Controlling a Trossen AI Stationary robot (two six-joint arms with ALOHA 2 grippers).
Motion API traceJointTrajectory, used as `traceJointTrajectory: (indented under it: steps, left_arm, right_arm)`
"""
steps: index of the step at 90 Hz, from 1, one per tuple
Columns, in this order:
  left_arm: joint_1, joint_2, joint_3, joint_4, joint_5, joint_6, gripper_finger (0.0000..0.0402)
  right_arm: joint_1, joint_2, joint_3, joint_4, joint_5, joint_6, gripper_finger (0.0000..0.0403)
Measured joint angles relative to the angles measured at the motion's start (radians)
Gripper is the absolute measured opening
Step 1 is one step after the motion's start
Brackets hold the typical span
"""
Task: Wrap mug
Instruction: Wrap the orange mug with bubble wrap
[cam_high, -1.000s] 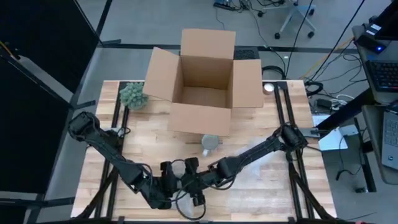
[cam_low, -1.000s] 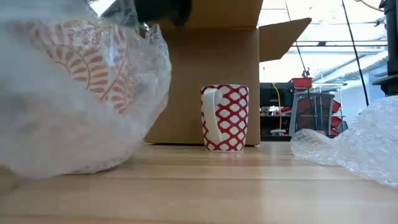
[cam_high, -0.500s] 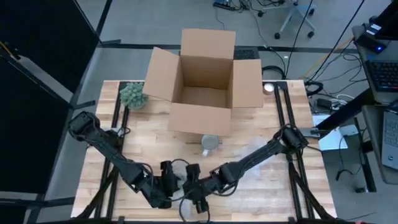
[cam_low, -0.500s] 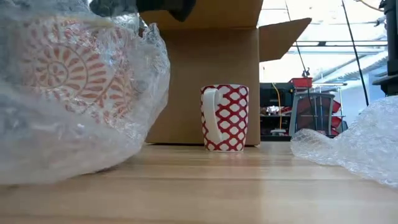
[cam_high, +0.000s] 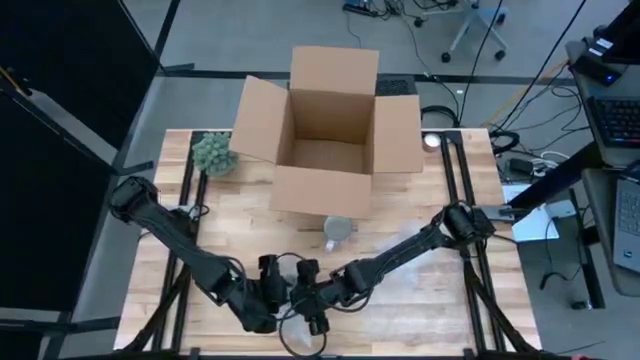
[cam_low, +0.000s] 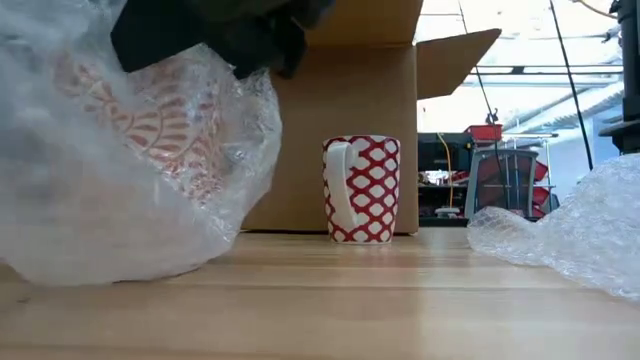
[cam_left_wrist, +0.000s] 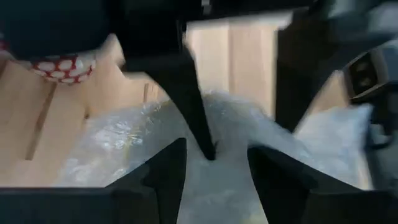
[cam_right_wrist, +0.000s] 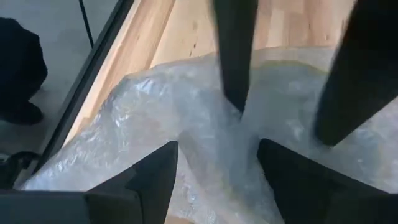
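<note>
Both grippers meet over the wrapped mug (cam_low: 140, 130) at the table's near edge, left gripper (cam_high: 268, 290) and right gripper (cam_high: 312, 293) spread open, fingers pressing into bubble wrap (cam_right_wrist: 205, 137). Beyond them stands an upright red-patterned mug (cam_low: 361, 189), handle leftward, before the box (cam_high: 325, 130). Wrapped mug's orientation unclear.

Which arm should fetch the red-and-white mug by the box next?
Right, probably. Both grippers, left and right, sit at the bubble-wrapped bundle; the mug stands on the right arm's side.
</note>
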Motion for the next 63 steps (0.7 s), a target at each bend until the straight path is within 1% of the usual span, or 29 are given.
traceJointTrajectory:
  steps: [11,17,27,39,63]
  left_arm:
    - [0.013,-0.021,0.024,-0.087,-0.026,-0.002,0.0161]
    - [0.026,-0.028,0.025,-0.113,-0.046,-0.002,0.0161]
    - [0.067,-0.03,0.017,-0.141,-0.048,-0.002,0.0161]
    - [0.11,-0.006,-0.002,-0.16,0.003,-0.008,0.0161]
    - [0.116,0.066,-0.002,-0.122,0.061,-0.007,0.0161]
  right_arm:
    - [-0.001,0.0,0.0,-0.005,0.001,-0.001,0.0217]
    - [-0.001,0.0,0.0,-0.005,0.001,-0.002,0.0217]
    - [-0.001,0.0,0.0,-0.005,0.001,-0.002,0.0217]
    - [-0.001,0.0,0.0,-0.004,0.002,-0.002,0.0217]
    - [-0.001,0.0,0.0,-0.003,0.003,-0.007,0.0217]
